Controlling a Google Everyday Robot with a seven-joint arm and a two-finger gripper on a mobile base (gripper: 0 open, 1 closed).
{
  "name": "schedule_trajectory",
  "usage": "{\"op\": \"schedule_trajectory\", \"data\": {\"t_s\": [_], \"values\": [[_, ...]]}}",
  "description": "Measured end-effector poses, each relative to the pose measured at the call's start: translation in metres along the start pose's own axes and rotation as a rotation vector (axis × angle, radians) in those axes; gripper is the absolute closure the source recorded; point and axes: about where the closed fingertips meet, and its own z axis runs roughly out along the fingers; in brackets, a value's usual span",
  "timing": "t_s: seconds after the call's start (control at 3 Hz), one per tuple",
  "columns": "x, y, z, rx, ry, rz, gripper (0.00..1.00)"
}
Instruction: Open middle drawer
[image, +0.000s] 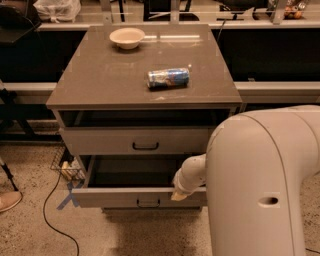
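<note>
The grey-taupe cabinet (100, 85) has three drawers. The middle drawer (115, 197) is pulled well out, so its deep dark interior shows, and its small black bar handle (148, 203) faces me. My gripper (178, 194) is at the upper edge of that drawer's front, right of the handle, at the end of a pale wrist. The top drawer (100, 140) stands slightly out, with a dark gap above it. The bottom drawer is mostly hidden under the middle one.
A white bowl (127, 37) and a can lying on its side (168, 78) sit on the cabinet top. My bulky white arm (260, 185) fills the right foreground. A wire basket (67, 169), a blue tape cross (66, 197) and a cable (47, 220) lie on the floor at the left.
</note>
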Motion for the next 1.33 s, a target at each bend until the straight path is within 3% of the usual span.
{"op": "schedule_trajectory", "data": {"t_s": [0.33, 0.67, 1.33], "values": [[0.0000, 0.0000, 0.0000, 0.000, 0.000, 0.000, 1.00], [-0.0002, 0.0009, 0.0009, -0.002, 0.000, -0.001, 0.84], [-0.0007, 0.0029, 0.0027, -0.007, 0.000, -0.002, 0.37]]}}
